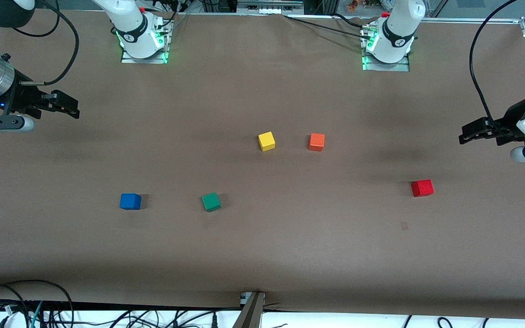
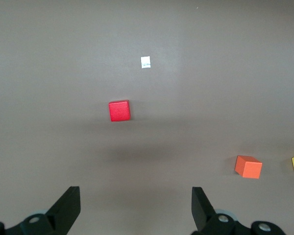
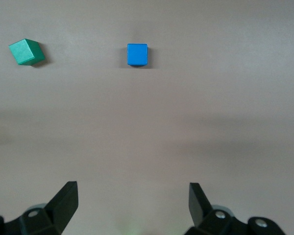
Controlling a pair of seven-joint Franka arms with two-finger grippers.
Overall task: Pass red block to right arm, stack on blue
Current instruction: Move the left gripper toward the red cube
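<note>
While both arms waited high at the table's ends, the left gripper point(image 1: 464, 135) hung empty, fingers spread, red block point(image 1: 422, 187) below and nearest it; the right gripper point(image 1: 73, 107), equally wide, faced the blue point(image 1: 130, 201).

Five cubes point(image 1: 266, 141), two arms point(image 1: 132, 27).

A brown table point(image 1: 262, 255) is carrying five separate cubes: the red block point(image 1: 422, 187), orange cube point(image 1: 316, 141), yellow cube point(image 1: 266, 141), green cube point(image 1: 211, 202) and blue cube point(image 1: 130, 201).
</note>
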